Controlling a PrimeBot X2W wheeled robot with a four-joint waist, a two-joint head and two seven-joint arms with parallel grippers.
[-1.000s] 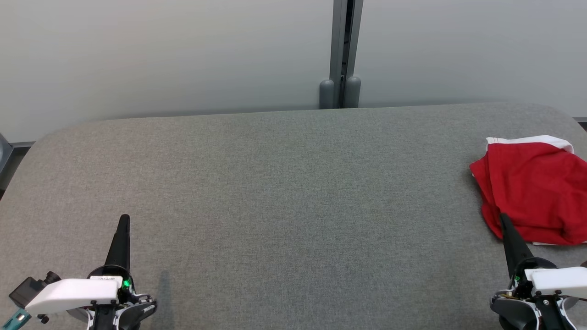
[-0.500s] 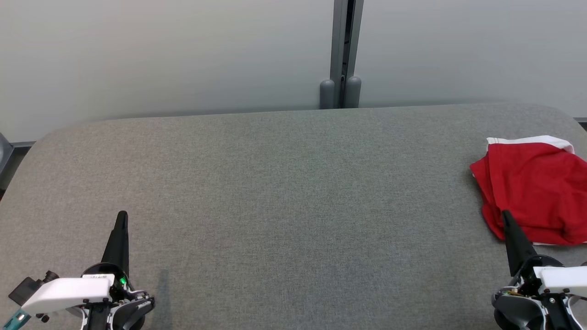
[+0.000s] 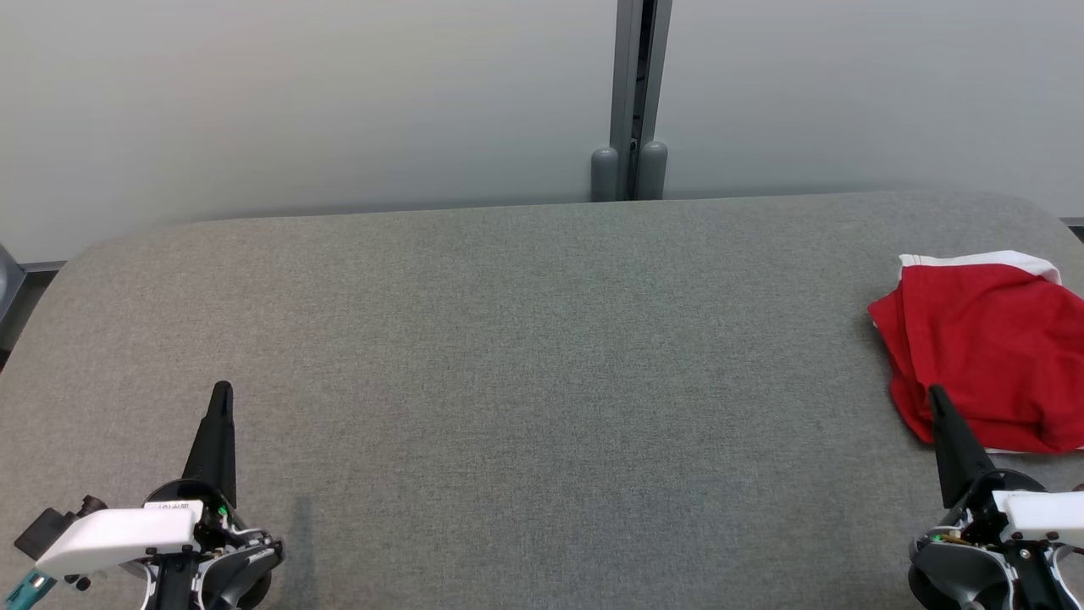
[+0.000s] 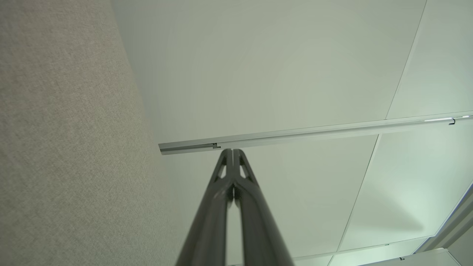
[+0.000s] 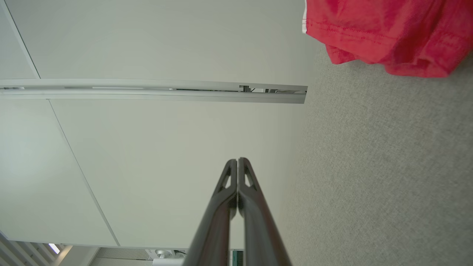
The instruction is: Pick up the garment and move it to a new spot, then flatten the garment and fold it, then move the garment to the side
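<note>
The garment (image 3: 987, 352) is a crumpled red piece with a white band, lying at the far right of the grey padded table (image 3: 525, 356). It shows again as the red garment (image 5: 384, 33) at the top right of the right wrist view. My right gripper (image 3: 937, 394) is shut, its tip just in front of the garment's near left edge, holding nothing. In the right wrist view the right gripper (image 5: 237, 160) has its fingers pressed together. My left gripper (image 3: 222, 390) is shut and empty at the lower left, and the left gripper (image 4: 232, 150) points toward the wall.
Pale wall panels (image 3: 296, 102) stand behind the table, with a grey vertical post (image 3: 633, 102) at the middle. The table's rounded corners sit at far left and far right.
Both grippers have crept slightly forward up the head view, the left one a bit more. The garment has not moved.
</note>
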